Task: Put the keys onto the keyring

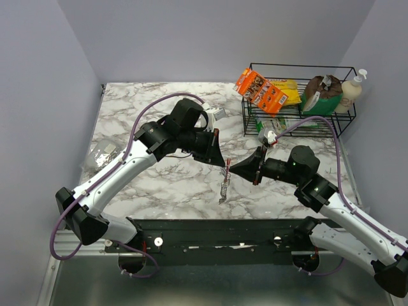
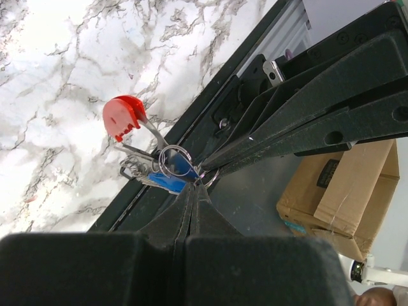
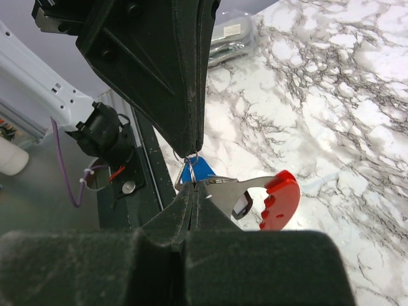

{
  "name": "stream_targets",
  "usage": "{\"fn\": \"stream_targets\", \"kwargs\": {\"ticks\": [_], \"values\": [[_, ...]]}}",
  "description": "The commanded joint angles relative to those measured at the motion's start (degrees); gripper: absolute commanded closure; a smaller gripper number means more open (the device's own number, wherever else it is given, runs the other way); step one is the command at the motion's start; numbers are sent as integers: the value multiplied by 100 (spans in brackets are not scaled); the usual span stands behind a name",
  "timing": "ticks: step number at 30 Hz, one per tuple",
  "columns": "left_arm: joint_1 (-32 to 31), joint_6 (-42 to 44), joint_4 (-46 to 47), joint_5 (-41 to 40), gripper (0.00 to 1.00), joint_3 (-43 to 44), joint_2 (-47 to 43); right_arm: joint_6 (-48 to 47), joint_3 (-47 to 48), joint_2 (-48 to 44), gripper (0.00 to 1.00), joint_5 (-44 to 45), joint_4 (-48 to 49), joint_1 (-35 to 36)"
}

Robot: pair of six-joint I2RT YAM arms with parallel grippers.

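Red-tipped keyring (image 3: pixel 280 199) and blue-headed key (image 3: pixel 199 171) are hanging over the marble table (image 1: pixel 159 185) centre; left gripper (image 1: pixel 223 163) is pinching the ring shut from 10 o'clock, right gripper (image 1: pixel 234 168) is clamping it from 3 o'clock.

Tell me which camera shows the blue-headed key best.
The left wrist view: the blue-headed key shows most of its head there, just below the keyring's red piece. The right wrist view shows only a corner of the blue head. In the top view it is too small to make out.
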Motion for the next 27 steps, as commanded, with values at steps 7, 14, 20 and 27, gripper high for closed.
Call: {"fn": "stream_targets", "kwargs": {"ticks": [7,14,20,27], "values": [[-13,68,-195,193,100,116,-38,-103,-58,-100,100,166,95,4],[-5,112,-274,184,100,151,-38,-103,-67,-91,100,139,95,-4],[13,121,-292,149,100,187,-47,-112,-76,-109,100,113,95,-4],[22,-2,-90,237,100,116,-74,-112,-102,-153,100,69,95,-4]]}}
